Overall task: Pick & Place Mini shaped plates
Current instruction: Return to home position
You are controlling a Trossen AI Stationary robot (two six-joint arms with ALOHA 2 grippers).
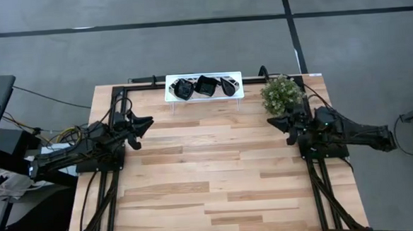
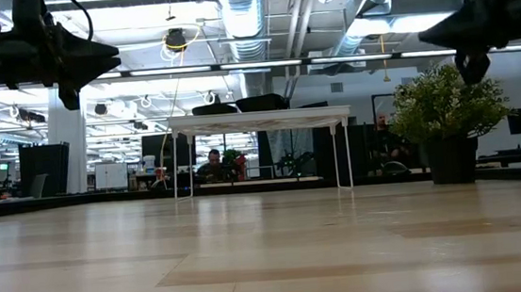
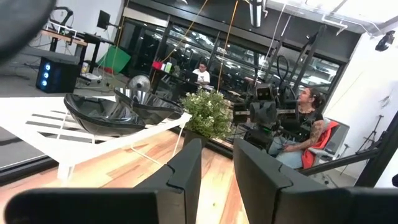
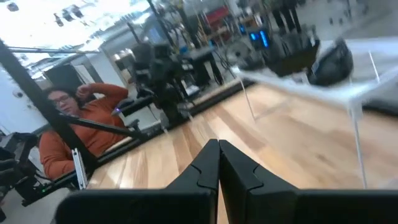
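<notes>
White tray (image 1: 170, 96) holds black plates (image 1: 203, 86); left end effector (image 1: 147, 122) apart, right end effector (image 1: 270, 120) together.

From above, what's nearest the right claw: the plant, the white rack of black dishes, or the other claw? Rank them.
1. Potted plant, just beyond the right claw, at the back edge.
2. White rack, back centre.
3. Left claw, across the table.

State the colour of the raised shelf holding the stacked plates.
White. The shelf shows best in the high view, beneath the black plates.
</notes>
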